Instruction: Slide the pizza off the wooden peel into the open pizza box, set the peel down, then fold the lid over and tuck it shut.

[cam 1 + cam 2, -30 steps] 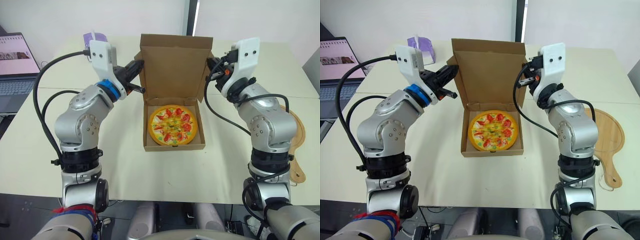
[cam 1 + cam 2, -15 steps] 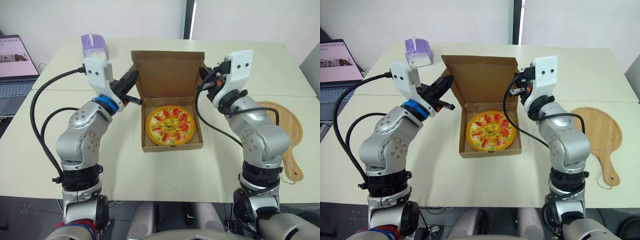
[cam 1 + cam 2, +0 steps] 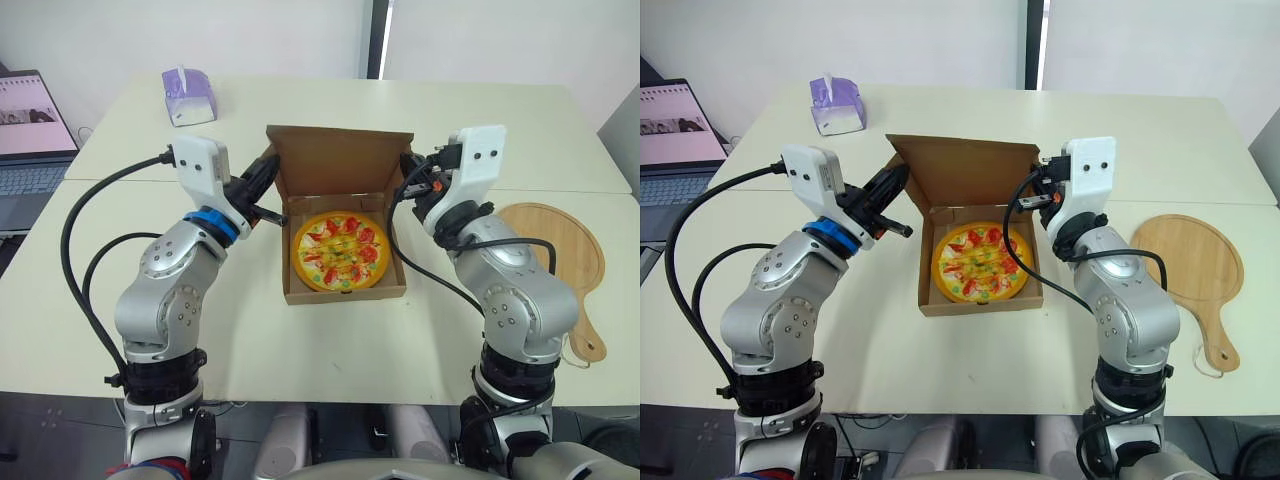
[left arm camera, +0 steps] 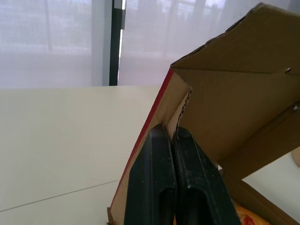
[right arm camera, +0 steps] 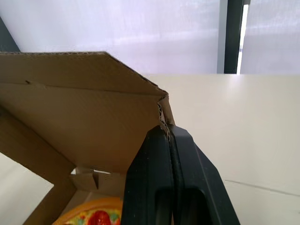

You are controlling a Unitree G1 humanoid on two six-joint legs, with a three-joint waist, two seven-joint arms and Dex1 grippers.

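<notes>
Two grippers are on the lid [image 3: 340, 160]: the left gripper [image 4: 171, 133] has its jaws pinching the lid's left side flap, and the right gripper [image 5: 166, 132] has its jaws pinching the right corner. The pizza [image 3: 340, 250] lies flat in the box [image 3: 345, 293] mid-desk, round, with a yellow crust and red and green toppings, nearly filling it wall to wall. The peel [image 3: 560, 245] lies bare by the right edge of the desk [image 3: 300, 340], so this looks like the folding step. The lid stands tilted, partly closed; next, both arms should lower together, with the flaps steered inside the walls.
</notes>
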